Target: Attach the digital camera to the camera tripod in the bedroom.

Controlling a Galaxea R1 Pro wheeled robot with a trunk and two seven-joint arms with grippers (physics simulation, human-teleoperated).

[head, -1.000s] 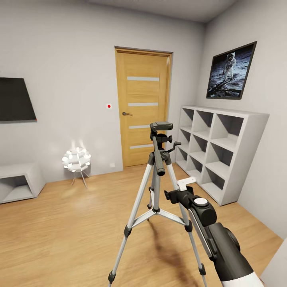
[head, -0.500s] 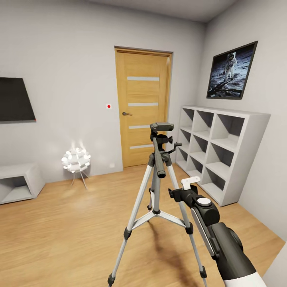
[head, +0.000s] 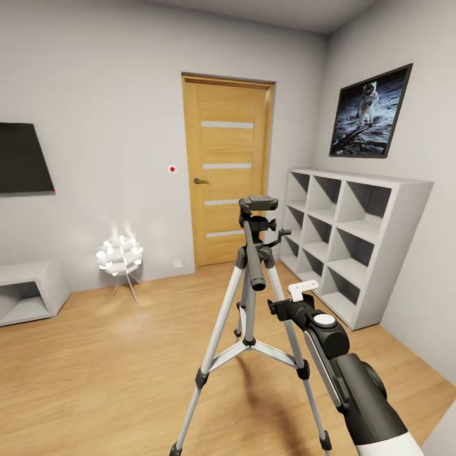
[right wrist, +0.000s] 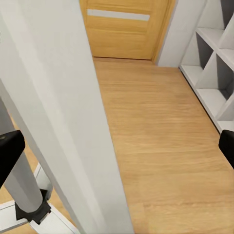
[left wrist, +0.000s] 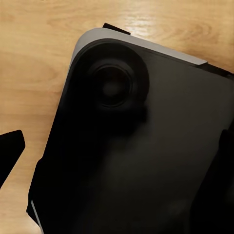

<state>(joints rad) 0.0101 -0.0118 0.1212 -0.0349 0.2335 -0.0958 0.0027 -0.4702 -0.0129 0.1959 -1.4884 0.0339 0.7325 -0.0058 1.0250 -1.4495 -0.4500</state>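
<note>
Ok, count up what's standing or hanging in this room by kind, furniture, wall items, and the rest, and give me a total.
Tripods: 1, the camera tripod
Lamps: 1, floor lamp
Shelf units: 1, cube shelf
Low cabinets: 1
Doors: 1
Wall items: 2, screen, astronaut picture
Total: 7

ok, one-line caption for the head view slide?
Bedroom: tripod stands centre on the plank floor, head bare, right arm raised beside it, door and shelf unit behind.

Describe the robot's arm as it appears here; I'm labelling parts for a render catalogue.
The right arm is glossy black with rounded segments and a white sleeve at its base, a white disc on the wrist joint and a small white bracket before the right gripper. Its fingers are black.
</note>
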